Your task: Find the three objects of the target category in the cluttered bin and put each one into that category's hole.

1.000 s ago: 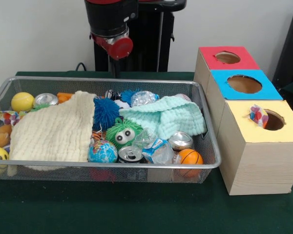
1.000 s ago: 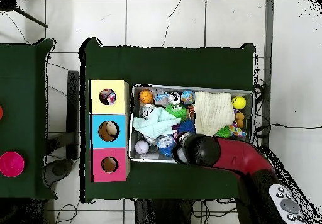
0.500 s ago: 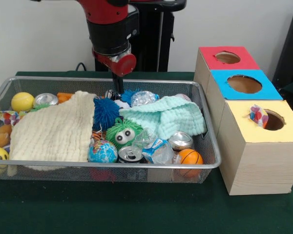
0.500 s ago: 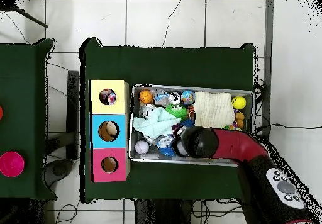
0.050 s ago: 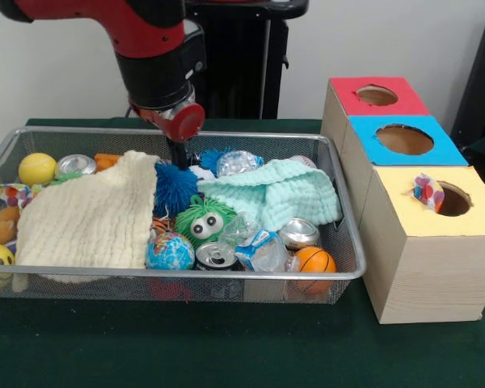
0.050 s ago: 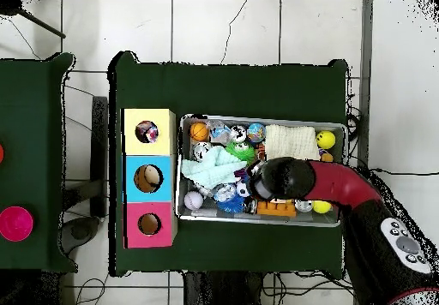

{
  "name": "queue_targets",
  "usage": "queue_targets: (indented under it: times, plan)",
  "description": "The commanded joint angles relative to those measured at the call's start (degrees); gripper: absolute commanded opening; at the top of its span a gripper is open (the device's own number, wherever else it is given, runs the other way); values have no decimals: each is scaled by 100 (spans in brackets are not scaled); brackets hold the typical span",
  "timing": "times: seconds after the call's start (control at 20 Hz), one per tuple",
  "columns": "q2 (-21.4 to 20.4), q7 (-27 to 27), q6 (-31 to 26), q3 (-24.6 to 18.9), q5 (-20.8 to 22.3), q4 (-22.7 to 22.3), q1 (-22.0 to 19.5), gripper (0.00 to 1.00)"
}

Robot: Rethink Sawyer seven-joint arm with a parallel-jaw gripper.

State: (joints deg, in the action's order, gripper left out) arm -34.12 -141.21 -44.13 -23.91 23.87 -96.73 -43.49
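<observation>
Your hand is down in the wire bin, its tip at the blue fuzzy ball beside the cream cloth; you cannot tell how far open it is or whether it grips anything. Against half a second ago, it has shifted from the bin's back edge toward the cream cloth and dropped lower. Nearest you in the bin lie a globe ball, a can and a small basketball. The yellow box has a colourful object in its hole; the blue box and red box stand behind.
</observation>
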Motion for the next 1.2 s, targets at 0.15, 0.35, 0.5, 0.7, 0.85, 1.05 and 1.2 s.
queue_targets:
  times: [0.15,0.35,0.5,0.7,0.85,1.05,1.2]
  plan:
    - [-116,2282,-1025,-645,240,619,-407,0]
    - [-88,2239,-786,-594,363,502,-463,0]
    - [-19,2261,-704,-508,478,438,-488,0]
    - [-106,2122,-216,-472,795,159,-432,100]
    - [-1,2171,-96,-511,886,192,-471,100]
    - [26,1993,94,-519,1026,37,-449,100]
    - [-3,1876,272,-514,1153,-49,-439,100]
